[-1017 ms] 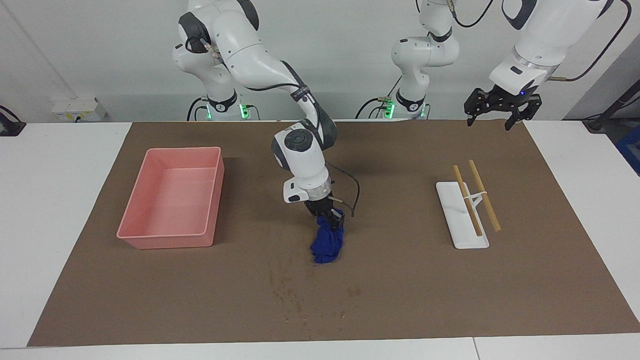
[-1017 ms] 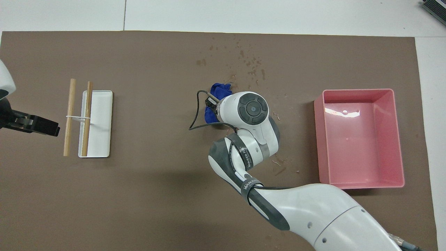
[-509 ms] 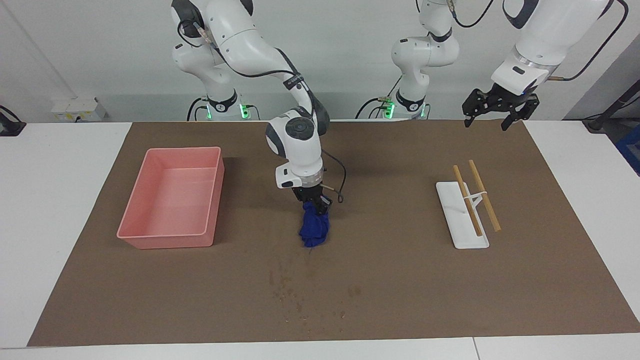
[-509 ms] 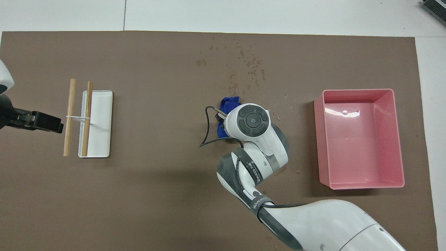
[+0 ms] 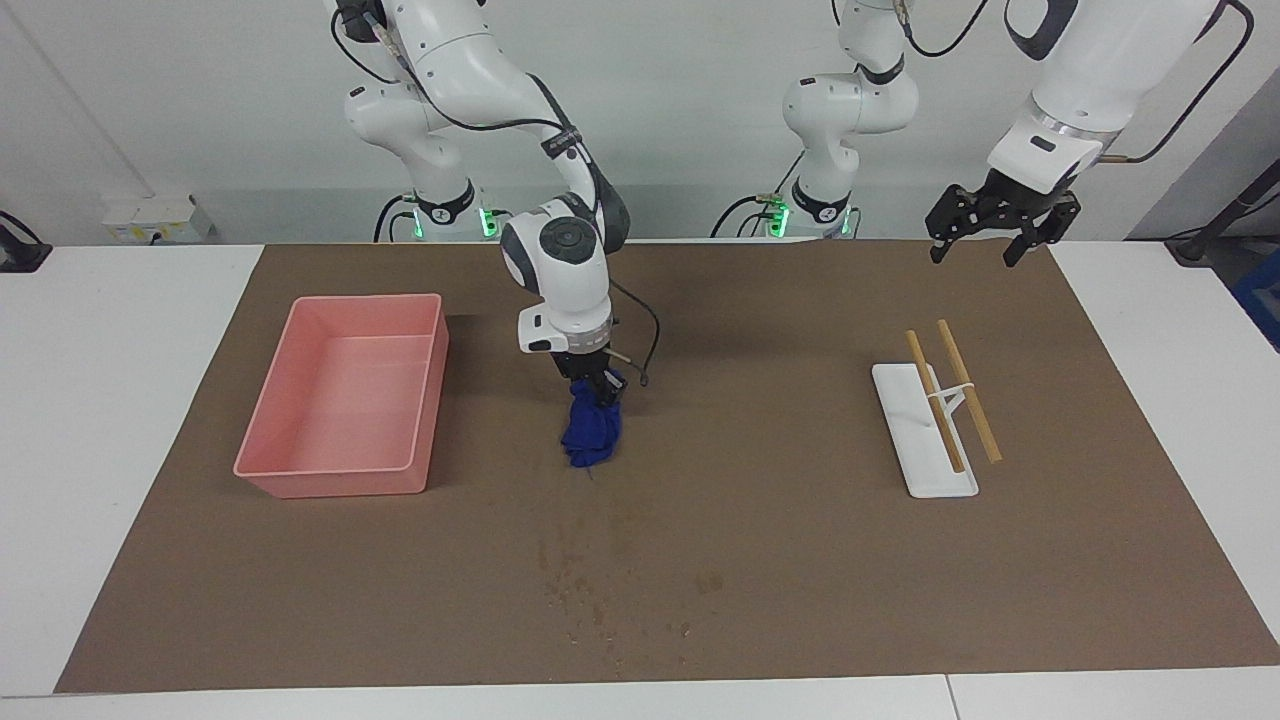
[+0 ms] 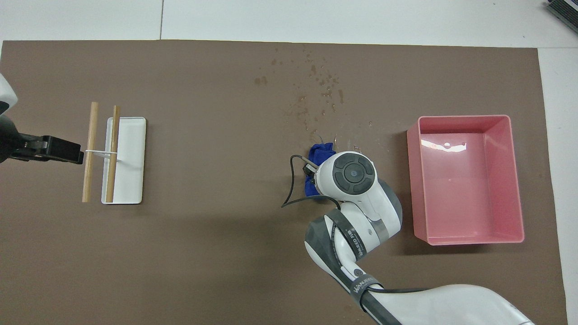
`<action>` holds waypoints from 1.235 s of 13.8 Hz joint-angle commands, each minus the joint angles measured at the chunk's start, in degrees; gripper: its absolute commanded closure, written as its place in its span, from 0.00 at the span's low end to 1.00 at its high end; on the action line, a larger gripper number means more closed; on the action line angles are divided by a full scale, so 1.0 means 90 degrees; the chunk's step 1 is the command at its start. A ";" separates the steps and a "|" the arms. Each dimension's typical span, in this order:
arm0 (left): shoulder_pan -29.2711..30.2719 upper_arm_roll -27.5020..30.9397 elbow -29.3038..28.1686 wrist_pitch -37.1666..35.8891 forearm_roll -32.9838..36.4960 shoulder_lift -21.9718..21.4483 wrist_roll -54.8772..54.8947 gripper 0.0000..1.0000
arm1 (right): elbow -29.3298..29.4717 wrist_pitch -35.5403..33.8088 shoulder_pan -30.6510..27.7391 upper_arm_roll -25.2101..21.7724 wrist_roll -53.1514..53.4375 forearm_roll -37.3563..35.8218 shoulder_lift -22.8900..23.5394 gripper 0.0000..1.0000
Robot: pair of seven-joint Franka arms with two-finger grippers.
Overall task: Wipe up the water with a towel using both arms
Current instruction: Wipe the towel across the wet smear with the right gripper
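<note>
Item: towel (image 5: 591, 436), clamped in our right gripper (image 5: 597, 388), now dragged toward us off the water (image 5: 610, 580), nearer the pink tray (image 5: 300, 476); droplets remain; left gripper (image 5: 1000, 215) waits, spread.

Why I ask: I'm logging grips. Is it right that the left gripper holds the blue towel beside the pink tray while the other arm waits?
Not quite: the facing view shows the right gripper shut on the blue towel beside the pink tray; the left gripper, open, waits.
</note>
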 commanded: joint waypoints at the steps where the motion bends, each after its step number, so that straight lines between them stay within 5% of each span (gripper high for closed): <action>1: 0.0463 -0.0421 -0.0144 0.0166 -0.0080 -0.0054 -0.0078 0.00 | -0.0742 -0.0188 -0.0253 0.0039 0.0077 -0.0244 -0.0217 1.00; 10: 0.0434 -0.0402 -0.0174 0.0078 -0.0080 -0.0083 -0.0039 0.00 | -0.0635 -0.0129 -0.0273 0.0049 -0.0001 -0.0234 -0.0236 1.00; 17: 0.0463 -0.0402 -0.0174 0.0078 -0.0080 -0.0083 -0.0039 0.00 | 0.0097 -0.0588 -0.0244 0.0059 0.0009 -0.0215 -0.0266 1.00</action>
